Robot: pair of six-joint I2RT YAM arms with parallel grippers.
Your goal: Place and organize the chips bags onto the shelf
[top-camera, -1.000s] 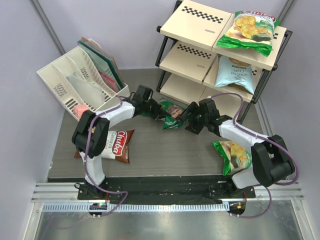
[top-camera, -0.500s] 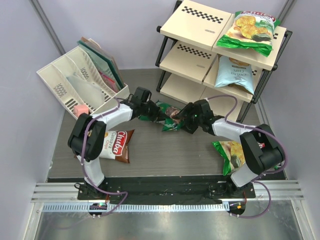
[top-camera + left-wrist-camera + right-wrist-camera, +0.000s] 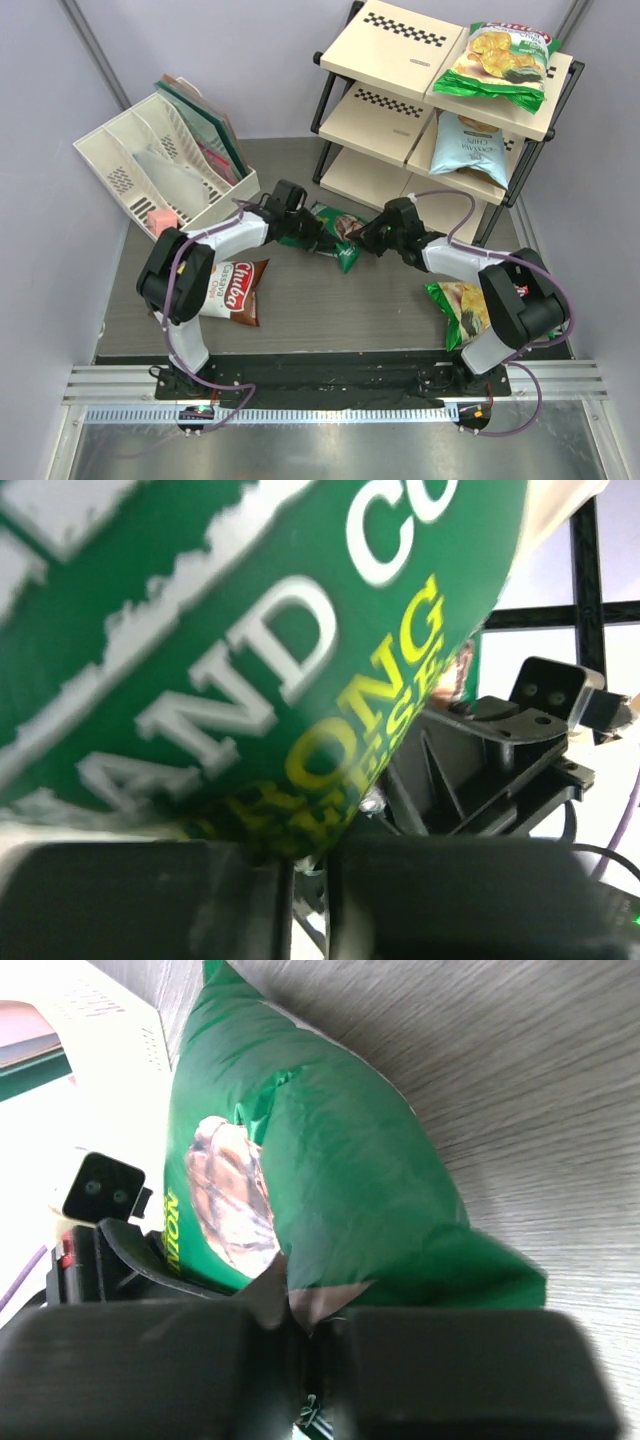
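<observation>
- green chips bag [image 3: 343, 242]: one item, held between both tools, just in front of the shelf [image 3: 385, 50], at its bottom tier.
- left tool [image 3: 318, 236]: clamped narrow on one end of the bag.
- right tool [image 3: 364, 238]: pinching the bag right beside the left tool.

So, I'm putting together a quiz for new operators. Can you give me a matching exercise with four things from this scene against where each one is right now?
Things:
1. brown Chuba bag
2. light blue bag
3. pink block
4. dark green bag

Places:
A. middle tier of the shelf
B. pinched between the left hand and the right hand
C. lying on the table by the left arm's base
D. in the white organizer

Pairs: 1-C, 2-A, 3-D, 4-B
</observation>
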